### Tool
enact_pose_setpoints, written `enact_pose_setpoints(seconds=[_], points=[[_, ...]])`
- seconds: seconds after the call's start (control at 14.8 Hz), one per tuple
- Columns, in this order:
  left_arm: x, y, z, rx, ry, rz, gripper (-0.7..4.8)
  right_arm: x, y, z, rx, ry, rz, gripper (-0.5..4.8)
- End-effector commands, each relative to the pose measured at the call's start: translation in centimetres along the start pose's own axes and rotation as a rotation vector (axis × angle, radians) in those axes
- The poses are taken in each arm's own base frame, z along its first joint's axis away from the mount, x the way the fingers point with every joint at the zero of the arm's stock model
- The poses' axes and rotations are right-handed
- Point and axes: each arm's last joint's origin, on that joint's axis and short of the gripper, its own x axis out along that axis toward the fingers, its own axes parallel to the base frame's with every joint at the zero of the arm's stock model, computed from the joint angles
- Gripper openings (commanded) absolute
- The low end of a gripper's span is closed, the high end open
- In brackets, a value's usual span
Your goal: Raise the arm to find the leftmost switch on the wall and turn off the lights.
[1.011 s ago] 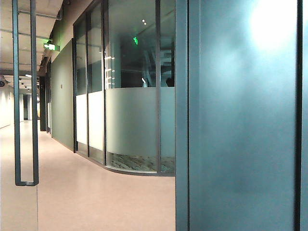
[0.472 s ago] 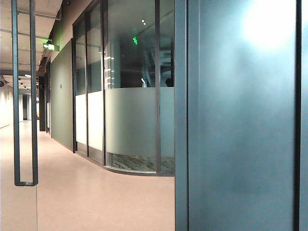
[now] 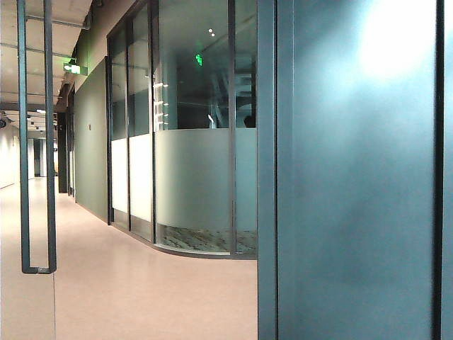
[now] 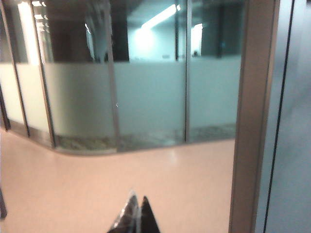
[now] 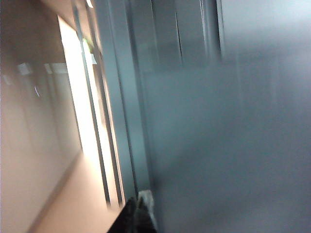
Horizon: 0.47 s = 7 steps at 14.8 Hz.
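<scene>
Grippers: two, one in each wrist view; neither shows in the exterior view.
Left gripper (image 4: 138, 216): only the dark fingertips show, pressed together to a point, clenched on nothing; it hangs over bare pinkish floor (image 4: 121, 179), pointed toward the curved glass partition (image 4: 146, 104).
Right gripper (image 5: 140, 213): dark tips together, closed and empty, just beside the grey wall panel (image 5: 228, 145); whether they touch it cannot be told, as the view is blurred.
Switch: no switch shows in any view; its place on the wall cannot be told.
Glass partition: one curved run of panes with a frosted band across the middle and dark vertical frames, bending round at mid-distance on the far side of the corridor.
Wall panel: one wide grey-blue surface filling the right of the exterior view, edged by a dark upright frame (image 3: 267, 170), with a bright glare patch (image 3: 400, 35) near its top.
Door handle: one long dark U-shaped bar (image 3: 37, 142) standing upright at the left edge of the exterior view.
Exit signs: two green lit signs, one over the corridor (image 3: 73, 69), one seen in the glass (image 3: 199, 60).
Open room: the floor runs clear from the handle to the partition and away down the corridor on the left.
In the way: the upright frame and grey panel stand close on the right side.
</scene>
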Motion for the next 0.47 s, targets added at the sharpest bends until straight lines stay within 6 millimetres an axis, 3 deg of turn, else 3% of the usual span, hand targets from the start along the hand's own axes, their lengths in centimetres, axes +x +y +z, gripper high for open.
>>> enact_pose_setpoints(seconds=[0.07, 0.47], points=[[0.41, -0.17, -0.78, -0.003, 0.018, -0.010, -0.05, -1.39, -0.17, -1.90, -0.009, 0.002, -0.005, -0.01], [0.41, -0.20, -1.04, 0.003, 0.045, -0.012, -0.05, -1.68, -0.19, -2.33, -0.008, 0.012, -0.002, -0.01]])
